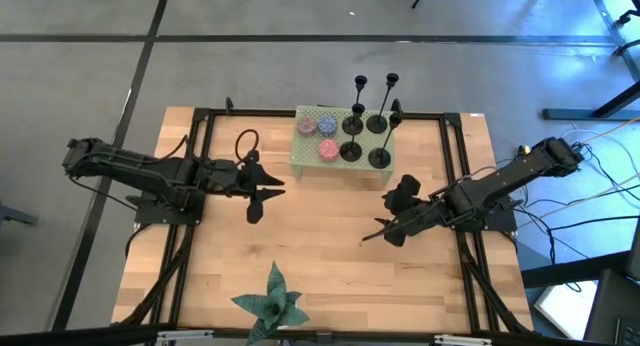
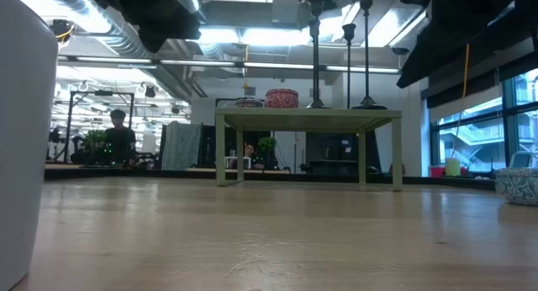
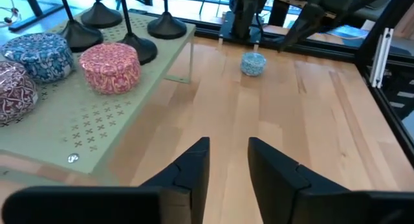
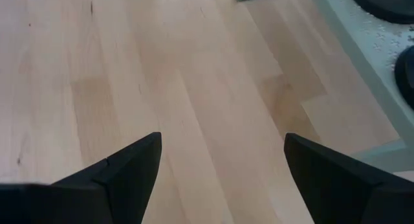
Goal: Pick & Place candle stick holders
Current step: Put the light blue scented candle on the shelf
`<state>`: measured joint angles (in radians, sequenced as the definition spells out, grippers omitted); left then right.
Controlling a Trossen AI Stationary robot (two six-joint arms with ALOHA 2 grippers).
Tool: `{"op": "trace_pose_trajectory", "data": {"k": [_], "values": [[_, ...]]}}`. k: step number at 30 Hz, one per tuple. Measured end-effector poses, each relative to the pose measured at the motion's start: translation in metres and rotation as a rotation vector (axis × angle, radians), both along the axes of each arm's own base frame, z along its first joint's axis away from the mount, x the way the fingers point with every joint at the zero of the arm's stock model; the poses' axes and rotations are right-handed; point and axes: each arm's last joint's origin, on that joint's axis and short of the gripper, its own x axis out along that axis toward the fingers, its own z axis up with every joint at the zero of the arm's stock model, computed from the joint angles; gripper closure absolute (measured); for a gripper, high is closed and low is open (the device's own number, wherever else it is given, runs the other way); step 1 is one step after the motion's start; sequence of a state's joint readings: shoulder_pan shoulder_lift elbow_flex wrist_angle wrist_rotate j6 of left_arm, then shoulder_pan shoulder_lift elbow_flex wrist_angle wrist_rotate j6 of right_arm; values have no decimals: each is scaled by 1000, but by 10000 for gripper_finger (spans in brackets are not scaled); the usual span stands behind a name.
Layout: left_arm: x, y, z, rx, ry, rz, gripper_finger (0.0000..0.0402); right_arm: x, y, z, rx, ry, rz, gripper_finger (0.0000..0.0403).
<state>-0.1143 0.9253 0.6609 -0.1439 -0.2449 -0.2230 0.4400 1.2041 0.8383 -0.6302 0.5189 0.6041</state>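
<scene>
Several black candle stick holders (image 1: 353, 124) stand on their disc bases on a small pale green perforated stand (image 1: 310, 158) at the table's far middle. They also show in the low view (image 2: 366, 47) and the left wrist view (image 3: 137, 48). My left gripper (image 1: 264, 200) hovers left of the stand over bare wood, its fingers (image 3: 194, 169) a little apart and empty. My right gripper (image 1: 388, 216) hovers near and right of the stand, its fingers (image 4: 123, 169) wide open and empty.
Patterned round tins (image 1: 327, 149) sit on the stand's left part (image 3: 111, 67). A small blue tin (image 3: 253, 63) rests on the wood near the right arm. A green star-shaped plant (image 1: 272, 302) stands at the near edge. Black frame rails (image 1: 452, 156) run along both sides.
</scene>
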Motion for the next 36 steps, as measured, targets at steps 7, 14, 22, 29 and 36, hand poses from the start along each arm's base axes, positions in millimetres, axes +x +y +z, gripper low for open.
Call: {"op": "trace_pose_trajectory", "data": {"k": [7, 14, 22, 29, 36], "values": [[-2, 0, -3, 4, 38, 0, 297, 0, 0, 0, -37, 7, 26, 75], [-2, 0, -4, 5, 42, -1, 297, 0, 0, 0, -62, 16, 56, 75], [-2, 0, -4, 5, 42, 0, 297, 2, -5, -1, 7, 52, 79, 75], [-2, 0, -4, -29, 34, 24, 283, 4, -14, -3, 74, 90, 77, 75], [-2, 2, -3, -13, 31, 65, 266, 2, -17, -5, 96, 142, 85, 75]]}}
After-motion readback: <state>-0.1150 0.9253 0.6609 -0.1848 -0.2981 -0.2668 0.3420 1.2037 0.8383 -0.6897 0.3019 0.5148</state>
